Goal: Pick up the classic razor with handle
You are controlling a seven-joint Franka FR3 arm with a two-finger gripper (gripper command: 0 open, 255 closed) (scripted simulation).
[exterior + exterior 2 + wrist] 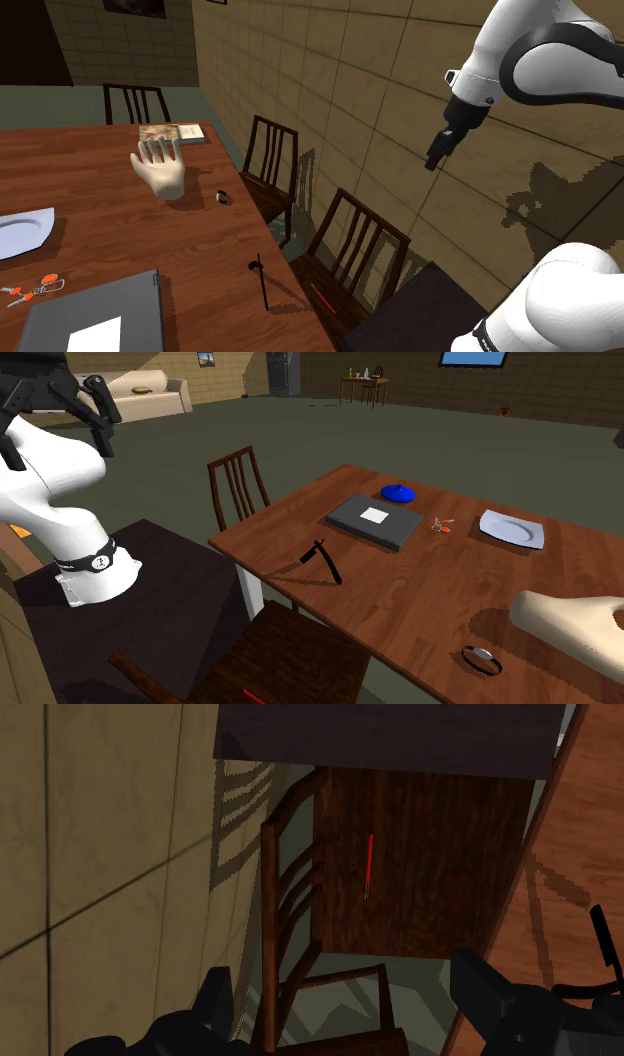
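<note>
Shoulder view | step: approach | all-black two-finger gripper (436, 156) high by the wall, fingers wide apart, empty | slim black straight razor (262, 281) lies near brown wooden table (100, 235) edge | next: swing over, descend, straddle handle.

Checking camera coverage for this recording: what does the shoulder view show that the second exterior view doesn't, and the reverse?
The shoulder view adds a book beyond the pale model hand. The second exterior view adds a blue object beside the grey laptop and a sofa far off. Both share the black razor near the edge of the table, the laptop, the hand, the white plate and the open gripper held high, off it.
</note>
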